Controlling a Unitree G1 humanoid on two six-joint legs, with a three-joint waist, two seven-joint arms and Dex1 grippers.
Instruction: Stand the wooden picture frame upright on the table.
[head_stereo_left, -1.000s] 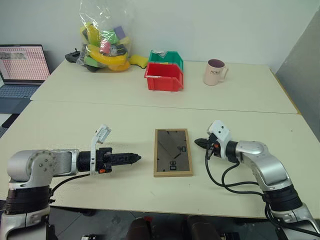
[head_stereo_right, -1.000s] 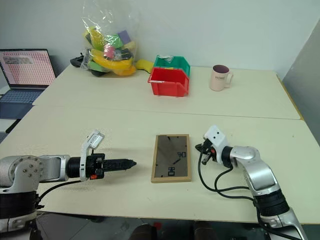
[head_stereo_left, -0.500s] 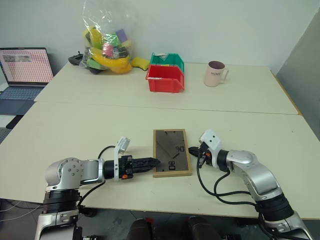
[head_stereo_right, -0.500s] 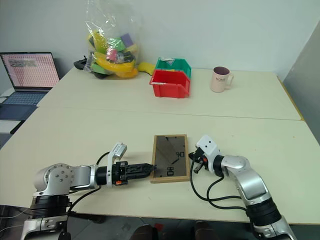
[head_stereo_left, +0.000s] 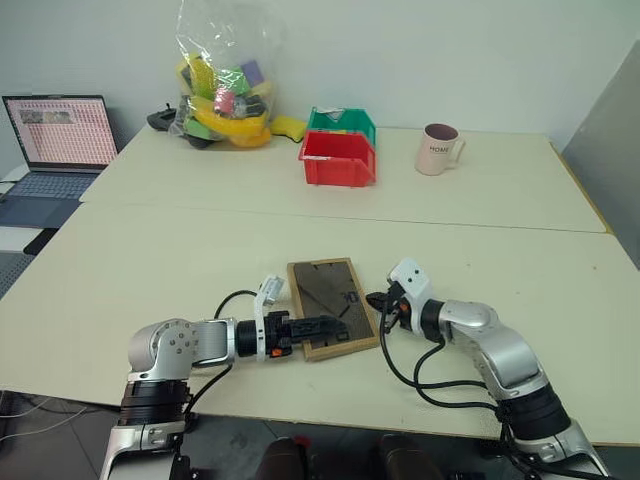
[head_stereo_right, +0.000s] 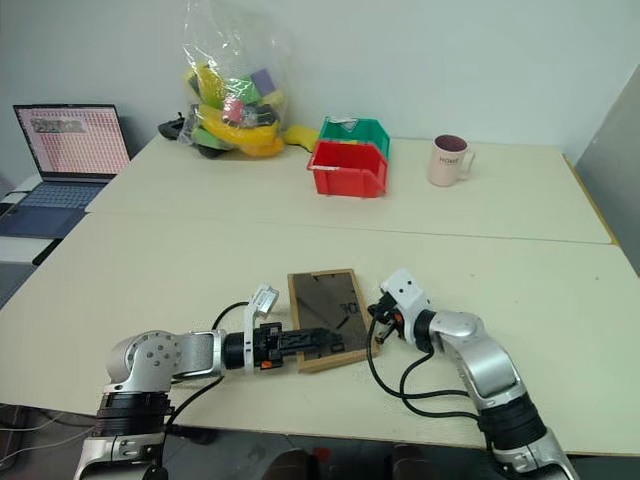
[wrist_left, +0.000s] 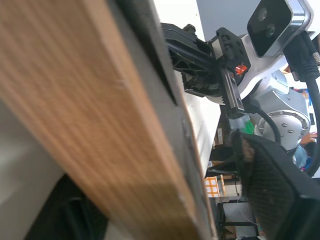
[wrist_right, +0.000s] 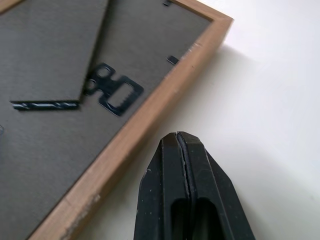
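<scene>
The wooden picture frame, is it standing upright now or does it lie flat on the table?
Lying flat, back side up. The wooden picture frame rests on the table; its dark back panel with the hanger faces up, seen in the right wrist view.

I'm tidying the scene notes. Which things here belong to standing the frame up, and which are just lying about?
In the job: wooden picture frame, table, left gripper, right gripper.

Lying about: red bin, green bin, mug, bag of toys, laptop.
</scene>
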